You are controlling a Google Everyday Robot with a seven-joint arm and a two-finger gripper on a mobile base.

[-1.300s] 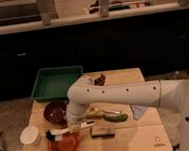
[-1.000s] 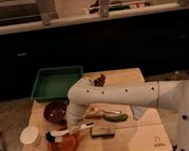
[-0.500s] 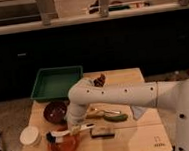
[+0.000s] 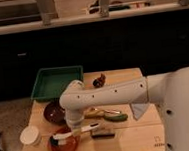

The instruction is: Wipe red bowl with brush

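The red bowl (image 4: 64, 145) sits near the table's front left edge, bright orange-red. The brush (image 4: 76, 133) lies across it: its dark head (image 4: 55, 141) is over the bowl's left part and its white handle runs right. My gripper (image 4: 76, 128) hangs at the end of the white arm, right over the bowl's upper right rim, at the brush handle. The arm hides the far side of the bowl.
A maroon-brown bowl (image 4: 54, 112) stands behind the red bowl. A white cup (image 4: 30, 135) is at the left. A green tray (image 4: 56, 82) is at the back left. A dark block (image 4: 103, 133), a green thing (image 4: 115, 117) and a small dark object (image 4: 99, 80) lie on the wooden table (image 4: 134, 136).
The brush and gripper have shifted only slightly over the red bowl. The white arm has moved too; nothing else has.
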